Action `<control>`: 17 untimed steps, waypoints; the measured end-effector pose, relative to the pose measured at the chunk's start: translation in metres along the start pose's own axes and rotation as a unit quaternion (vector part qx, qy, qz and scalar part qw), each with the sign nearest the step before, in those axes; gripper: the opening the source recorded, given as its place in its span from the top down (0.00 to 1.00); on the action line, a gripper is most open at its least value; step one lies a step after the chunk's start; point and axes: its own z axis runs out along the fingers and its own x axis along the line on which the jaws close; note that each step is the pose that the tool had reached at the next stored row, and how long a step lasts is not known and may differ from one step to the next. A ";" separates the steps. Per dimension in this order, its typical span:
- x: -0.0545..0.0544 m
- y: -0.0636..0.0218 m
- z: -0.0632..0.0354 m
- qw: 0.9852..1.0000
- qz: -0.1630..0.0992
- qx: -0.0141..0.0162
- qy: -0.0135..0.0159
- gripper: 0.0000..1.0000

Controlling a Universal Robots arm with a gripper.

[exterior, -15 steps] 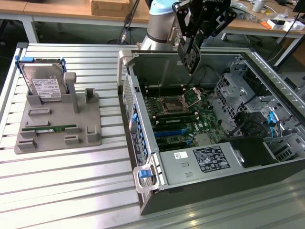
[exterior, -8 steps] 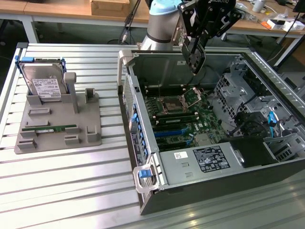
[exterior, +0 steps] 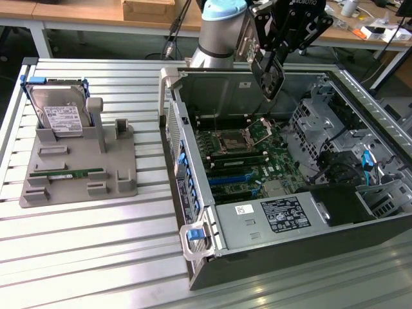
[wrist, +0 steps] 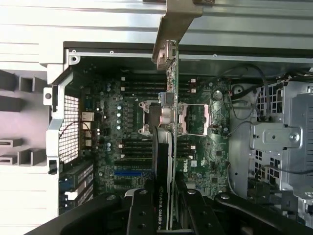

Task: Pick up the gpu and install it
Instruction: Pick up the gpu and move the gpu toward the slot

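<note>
The tool point(exterior: 266, 63) is pinching the gpu point(exterior: 271, 80) and holding it in the air over the open computer case point(exterior: 193, 193). The case is lying on its side on the slatted metal surface point(exterior: 96, 244). In the exterior view the card is hanging above the far part of the motherboard point(exterior: 257, 161), near the CPU socket point(exterior: 233, 140), and is not touching the board.

In the wrist view the tool point(wrist: 166, 205) is pressing its two black fingers point(wrist: 142, 213) against either side of the gpu point(wrist: 163, 147), which is showing edge-on. The black cooler face is sitting between the fingers. The silver end bracket point(wrist: 173, 24) is sticking out at the end away from them, over the case wall. The motherboard point(wrist: 127, 147) is lying beneath the card.

On the exterior view's left, well apart from the case, a grey holder tray point(exterior: 77, 187) is resting on the surface. A silver hard drive point(exterior: 61, 112) is standing upright at the tray's far end, and a green memory stick point(exterior: 67, 173) is lying flat nearer the front. A power supply point(exterior: 283, 215) with a label is sitting at the near end of the case.
</note>
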 end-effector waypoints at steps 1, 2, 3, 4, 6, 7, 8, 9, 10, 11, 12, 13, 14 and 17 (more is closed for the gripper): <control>-0.002 0.0000 0.0000 1.000 0.000 0.000 0.000 0.73; -0.004 -0.0001 0.0001 1.000 0.000 0.000 0.000 0.73; -0.008 -0.0002 0.0002 1.000 0.000 0.000 0.000 0.73; -0.011 -0.0002 0.0003 1.000 0.000 0.000 0.000 0.73; -0.016 -0.0004 0.0004 1.000 0.000 0.000 0.000 0.73; -0.017 -0.0009 0.0004 1.000 0.000 0.000 0.000 0.73; -0.017 -0.0032 0.0003 1.000 0.000 0.000 0.000 0.73; -0.017 -0.0055 0.0002 1.000 0.000 0.000 0.000 0.73; -0.017 -0.0069 0.0001 1.000 0.000 0.000 0.000 0.73; -0.017 -0.0087 0.0001 1.000 0.000 0.000 0.000 0.73; -0.017 -0.0114 -0.0001 1.000 0.000 0.000 0.000 0.73; -0.017 -0.0147 -0.0002 1.000 0.000 0.000 0.000 0.73; -0.017 -0.0175 -0.0004 1.000 0.000 0.000 0.000 0.73; -0.017 -0.0305 -0.0009 1.000 0.000 0.000 0.000 0.73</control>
